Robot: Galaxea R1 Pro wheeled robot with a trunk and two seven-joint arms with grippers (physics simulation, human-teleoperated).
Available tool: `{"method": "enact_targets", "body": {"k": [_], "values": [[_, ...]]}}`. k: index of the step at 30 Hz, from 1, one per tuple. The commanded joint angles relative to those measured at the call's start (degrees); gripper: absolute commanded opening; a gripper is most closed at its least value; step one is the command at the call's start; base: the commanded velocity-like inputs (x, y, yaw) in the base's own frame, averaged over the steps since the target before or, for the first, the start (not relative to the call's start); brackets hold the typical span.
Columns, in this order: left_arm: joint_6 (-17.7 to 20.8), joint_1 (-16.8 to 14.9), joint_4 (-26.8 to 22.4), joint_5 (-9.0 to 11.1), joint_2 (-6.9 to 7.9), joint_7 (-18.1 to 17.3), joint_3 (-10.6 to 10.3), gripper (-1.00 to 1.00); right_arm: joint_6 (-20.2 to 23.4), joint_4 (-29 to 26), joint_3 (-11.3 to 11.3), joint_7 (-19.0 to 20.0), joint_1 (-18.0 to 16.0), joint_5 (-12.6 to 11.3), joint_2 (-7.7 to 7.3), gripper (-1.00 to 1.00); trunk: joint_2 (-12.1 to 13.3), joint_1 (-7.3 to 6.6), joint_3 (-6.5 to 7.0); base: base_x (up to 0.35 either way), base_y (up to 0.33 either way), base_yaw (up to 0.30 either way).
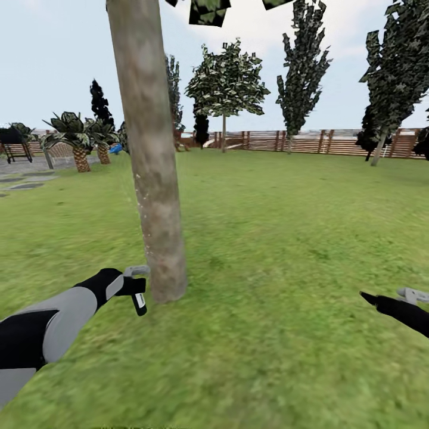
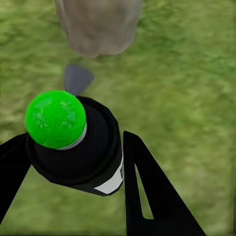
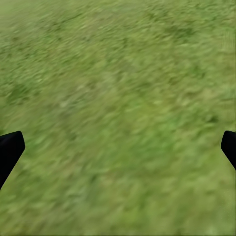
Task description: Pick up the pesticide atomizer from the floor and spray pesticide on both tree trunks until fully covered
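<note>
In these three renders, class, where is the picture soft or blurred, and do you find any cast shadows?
Head view: the tree trunk and fence are fairly crisp, the light is flat, with no cast shadows on the lawn. Left wrist view: the atomizer is sharp, the trunk base behind it soft. Right wrist view: the grass is smeared and blurry.

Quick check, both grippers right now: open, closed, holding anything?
Left gripper: closed on the pesticide atomizer, next to the tree trunk.
Right gripper: open, empty, above grass.
</note>
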Motion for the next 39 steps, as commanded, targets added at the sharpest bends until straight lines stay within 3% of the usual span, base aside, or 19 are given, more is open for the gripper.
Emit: {"method": "enact_targets", "body": {"k": [1,10,12,15,18,22,28,33,37,39], "values": [[0.0,0.0,0.0,0.0,0.01,0.0,0.0,-1.00,0.0,0.0,0.0,0.0,0.0,0.0,0.00,1.00,0.0,0.00,0.00,0.000,-0.326,0.249],[1.1,0.0,-0.3,-0.5,-0.08,0.2,-0.4,-1.00,0.0,0.0,0.1,0.0,0.0,0.0,0.00,1.00,0.0,0.00,0.00,0.000,-0.326,0.226],[2.5,-0.1,-0.9,-0.5,-0.13,0.2,-0.4,-1.00,0.0,0.0,0.2,0.0,0.0,0.0,0.03,1.00,0.0,0.00,0.00,0.017,-0.326,0.042],[10.5,-0.1,-6.7,-0.6,-0.15,0.2,-0.5,-1.00,0.0,0.0,0.3,-0.1,0.0,0.0,0.08,1.00,0.0,0.00,0.00,0.049,-0.326,0.007],[12.3,-0.1,-9.4,-0.6,-0.15,0.2,-1.0,-1.00,0.0,0.0,0.2,0.0,0.0,0.0,0.09,1.00,0.0,0.00,0.00,0.011,-0.326,0.001],[12.8,-0.1,-10.3,-0.6,-0.86,0.2,-3.2,-1.00,0.0,0.0,0.1,0.0,0.0,0.0,0.01,1.00,0.0,0.00,0.00,0.001,-0.328,0.000],[13.9,-0.1,-12.1,-3.2,-1.37,0.2,-4.4,-1.00,0.0,0.0,0.1,0.0,0.0,0.0,0.00,1.00,0.0,0.00,0.00,0.000,-0.149,0.000],[28.3,-0.1,-28.3,-4.0,-1.18,0.2,-4.4,-1.00,0.0,0.0,0.1,0.0,0.0,0.0,0.00,1.00,0.0,0.00,0.00,0.000,-0.004,0.000],[30.6,-0.1,-32.5,-8.9,-1.00,0.2,-4.3,-1.00,0.0,0.0,0.1,0.0,0.0,0.0,0.00,1.00,0.0,0.00,0.00,0.000,0.000,0.000],[30.8,-0.1,-32.7,-9.8,-1.02,0.2,-4.3,-1.00,0.0,0.0,0.1,0.0,0.0,0.0,0.00,1.00,0.0,0.00,0.00,0.000,0.000,0.000]]}}
